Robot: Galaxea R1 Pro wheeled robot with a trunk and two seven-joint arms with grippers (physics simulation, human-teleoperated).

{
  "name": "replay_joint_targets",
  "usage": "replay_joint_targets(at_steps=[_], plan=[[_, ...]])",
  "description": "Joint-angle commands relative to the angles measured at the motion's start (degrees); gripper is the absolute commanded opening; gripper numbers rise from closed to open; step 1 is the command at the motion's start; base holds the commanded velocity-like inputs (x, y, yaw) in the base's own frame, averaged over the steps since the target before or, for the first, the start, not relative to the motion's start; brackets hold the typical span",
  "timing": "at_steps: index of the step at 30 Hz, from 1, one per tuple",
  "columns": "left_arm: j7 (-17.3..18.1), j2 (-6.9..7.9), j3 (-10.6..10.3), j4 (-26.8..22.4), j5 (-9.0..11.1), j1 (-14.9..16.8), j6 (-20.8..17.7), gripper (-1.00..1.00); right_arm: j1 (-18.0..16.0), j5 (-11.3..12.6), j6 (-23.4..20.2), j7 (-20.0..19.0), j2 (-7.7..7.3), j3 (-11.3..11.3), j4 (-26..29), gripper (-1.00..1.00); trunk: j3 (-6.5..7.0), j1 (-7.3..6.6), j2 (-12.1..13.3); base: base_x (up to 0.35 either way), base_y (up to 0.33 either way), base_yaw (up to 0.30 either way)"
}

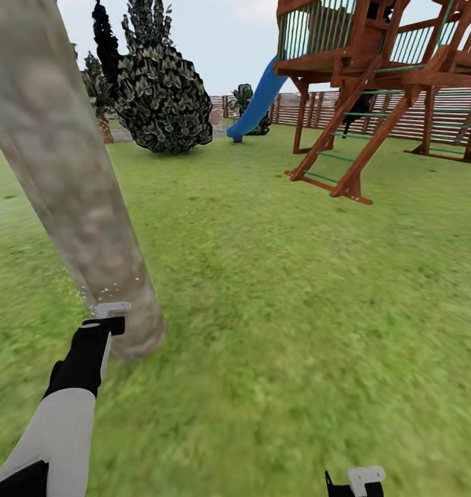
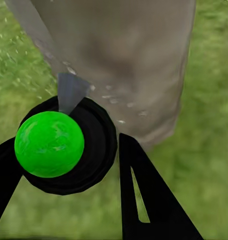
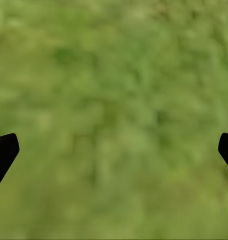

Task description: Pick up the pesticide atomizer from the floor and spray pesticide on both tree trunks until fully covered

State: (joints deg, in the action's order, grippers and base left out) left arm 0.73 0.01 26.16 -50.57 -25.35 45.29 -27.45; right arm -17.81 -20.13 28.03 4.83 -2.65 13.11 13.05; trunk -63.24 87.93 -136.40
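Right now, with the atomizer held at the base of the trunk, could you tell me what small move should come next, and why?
Probably raise the left end effector slowly up the tree trunk while spraying. It holds the atomizer, nozzle aimed at the trunk's foot, where pale droplets speckle the bark; higher up, the bark looks bare of them.

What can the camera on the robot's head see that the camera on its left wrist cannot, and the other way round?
Head view alone: a brown wooden play tower with a blue slide, a dark bushy tree, the slatted fence, sky, and the right gripper at the bottom edge.

Left wrist view alone: the atomizer's bright green ball and black round body, held between the black fingers, with white specks near its grey nozzle.

Both: the thick pale mottled tree trunk and green grass.
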Motion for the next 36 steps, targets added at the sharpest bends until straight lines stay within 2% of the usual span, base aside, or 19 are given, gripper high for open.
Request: replay_joint_targets(at_steps=[1,4,6,8,15,18,25,30,36], plan=[[0.0,0.0,0.1,-0.1,-0.2,0.0,-0.2,-1.0,0.0,-0.6,0.2,0.3,0.01,0.3,-0.1,1.0,-0.05,0.01,0.0,0.203,-0.227,0.275],[-0.2,0.59,0.2,-0.8,-0.4,-0.2,-0.2,-1.0,0.0,-0.6,0.2,0.3,0.01,0.3,-0.1,1.0,-0.05,0.01,0.0,0.139,-0.241,0.276],[-1.5,0.76,2.1,-0.9,-0.5,-0.3,-0.2,-1.0,0.0,-0.6,0.1,0.3,0.01,0.3,-0.1,1.0,-0.05,0.01,0.0,0.018,-0.269,0.277],[-1.7,0.76,2.6,-0.9,-0.6,-0.3,-0.1,-1.0,0.0,-0.6,0.2,0.3,0.01,0.3,-0.1,1.0,-0.05,0.01,0.0,0.004,-0.272,0.275],[-2.0,-0.04,2.5,-0.8,-0.4,-0.8,-0.1,-1.0,0.0,-0.6,0.2,0.3,0.01,0.3,0.0,1.0,-0.05,0.01,0.0,0.137,-0.241,0.037],[-2.0,0.64,2.8,-0.8,-0.6,-0.9,-0.1,-1.0,0.0,-0.6,0.2,0.3,0.05,0.3,0.0,1.0,-0.05,0.01,0.0,0.243,-0.174,0.027],[-2.2,1.07,2.9,-0.9,-0.7,-3.5,-0.1,-1.0,0.0,-0.6,0.2,0.3,0.1,0.3,0.0,1.0,-0.05,0.01,0.0,0.201,-0.178,0.251],[-6.7,0.63,2.8,-0.8,-0.4,-4.3,-0.1,-1.0,0.0,-0.6,0.2,0.3,0.1,0.2,0.0,1.0,-0.05,0.01,0.0,-0.096,-0.164,0.277],[-7.1,0.29,2.5,0.0,-0.2,-4.4,0.1,-1.0,0.0,-0.5,0.2,0.3,0.09,0.2,0.0,1.0,-0.05,0.01,0.0,-0.001,-0.006,0.222]])
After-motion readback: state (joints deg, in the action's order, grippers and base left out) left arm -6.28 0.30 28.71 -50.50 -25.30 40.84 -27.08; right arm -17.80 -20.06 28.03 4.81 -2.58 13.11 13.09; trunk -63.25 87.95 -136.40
